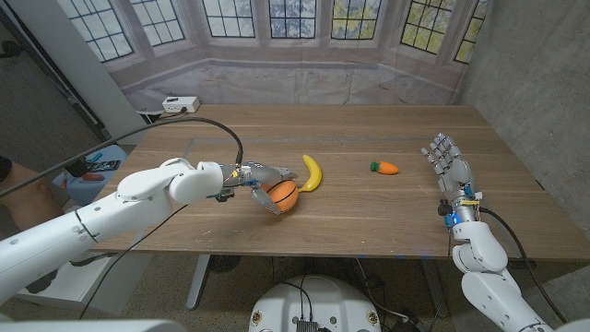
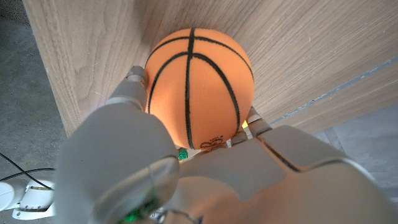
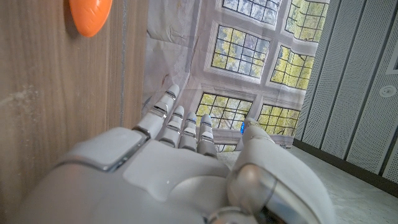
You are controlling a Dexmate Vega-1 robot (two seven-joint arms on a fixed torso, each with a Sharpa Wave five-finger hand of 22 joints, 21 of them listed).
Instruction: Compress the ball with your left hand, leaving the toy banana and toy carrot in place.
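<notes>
left robot hand (image 1: 267, 187) open around orange foam basketball (image 1: 283, 195), frame centre | right robot hand (image 1: 449, 164) idling open, fingers spread, right side | yellow toy banana (image 1: 313, 172) lying beside ball

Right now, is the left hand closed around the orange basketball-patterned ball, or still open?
Still open: the left hand is around the orange basketball-patterned ball, with fingers against both its sides in the wrist view.

Colours on the wooden table (image 1: 387, 207)

We see an orange ball (image 1: 283, 195) with black basketball lines, a yellow toy banana (image 1: 313, 172) beside it, and an orange, green-topped toy carrot (image 1: 384, 168).
</notes>
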